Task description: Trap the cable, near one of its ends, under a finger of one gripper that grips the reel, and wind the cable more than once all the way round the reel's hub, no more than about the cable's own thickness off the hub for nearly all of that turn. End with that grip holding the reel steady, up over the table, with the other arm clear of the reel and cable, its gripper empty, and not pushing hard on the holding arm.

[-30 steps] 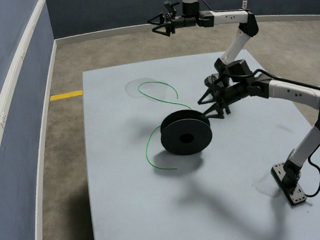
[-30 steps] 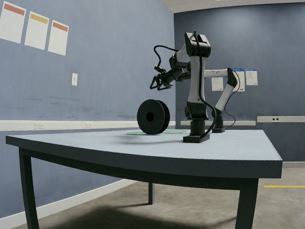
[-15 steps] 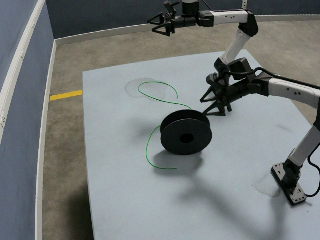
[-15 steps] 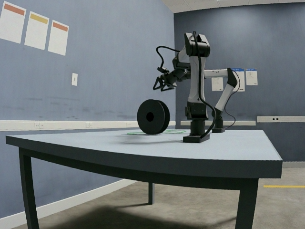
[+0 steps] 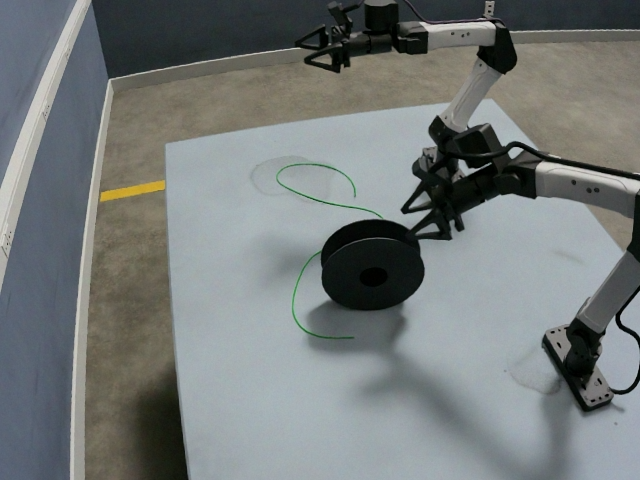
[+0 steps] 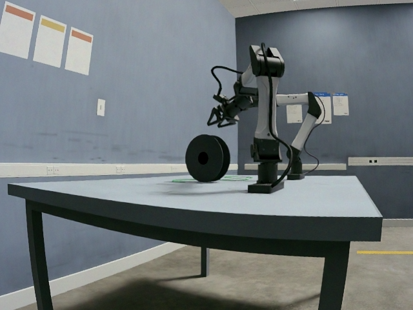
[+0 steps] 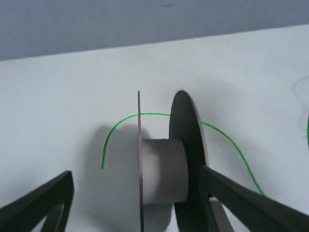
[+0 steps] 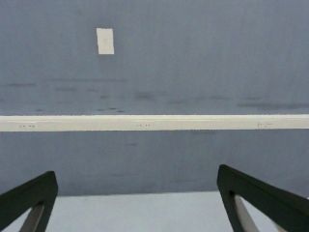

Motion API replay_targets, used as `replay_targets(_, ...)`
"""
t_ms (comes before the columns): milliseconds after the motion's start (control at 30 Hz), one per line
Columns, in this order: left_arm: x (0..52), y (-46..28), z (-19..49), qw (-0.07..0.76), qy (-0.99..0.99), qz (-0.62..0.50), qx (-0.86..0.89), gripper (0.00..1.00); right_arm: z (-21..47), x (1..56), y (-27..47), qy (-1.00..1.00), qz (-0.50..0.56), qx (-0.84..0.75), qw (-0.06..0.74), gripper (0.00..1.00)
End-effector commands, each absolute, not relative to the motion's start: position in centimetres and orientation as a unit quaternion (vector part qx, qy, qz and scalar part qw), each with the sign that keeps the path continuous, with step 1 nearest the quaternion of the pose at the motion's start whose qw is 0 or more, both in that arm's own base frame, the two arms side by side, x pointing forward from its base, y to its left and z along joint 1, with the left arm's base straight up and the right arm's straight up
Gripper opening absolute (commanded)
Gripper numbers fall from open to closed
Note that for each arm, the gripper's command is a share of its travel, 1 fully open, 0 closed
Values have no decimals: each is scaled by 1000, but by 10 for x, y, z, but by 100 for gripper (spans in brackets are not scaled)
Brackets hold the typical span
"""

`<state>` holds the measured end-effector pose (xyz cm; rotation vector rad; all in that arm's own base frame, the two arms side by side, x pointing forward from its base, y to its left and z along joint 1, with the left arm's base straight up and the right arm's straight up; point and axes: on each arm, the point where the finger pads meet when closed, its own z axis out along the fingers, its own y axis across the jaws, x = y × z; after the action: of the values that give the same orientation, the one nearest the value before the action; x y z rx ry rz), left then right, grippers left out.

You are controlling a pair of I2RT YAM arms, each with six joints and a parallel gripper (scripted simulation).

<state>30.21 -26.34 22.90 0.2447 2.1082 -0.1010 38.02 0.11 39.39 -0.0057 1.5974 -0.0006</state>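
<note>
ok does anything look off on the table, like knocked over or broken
Nothing stands out. The reel stands upright on its rims, with no visible damage. The green cable just lies in loose curves, unwound, with no visible knot or break.
</note>
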Motion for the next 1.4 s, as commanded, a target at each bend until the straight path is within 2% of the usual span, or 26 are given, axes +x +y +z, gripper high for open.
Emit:
replay_targets(0, 309, -265, 213, 488, 867, -43, 94, 75, 399, 380, -1, 707, 2, 3, 707, 100)
replay_targets(433, 310, -269, 192, 488, 866, -43, 99, 75, 399, 380, -1, 707, 2, 3, 707, 100)
replay_targets(800, 309, -266, 218, 506, 856, -62, 86, 75, 399, 380, -1, 707, 2, 3, 707, 100)
replay_targets(1367, 310, -265, 202, 494, 863, -50, 95, 75, 399, 380, -1, 707, 2, 3, 707, 100)
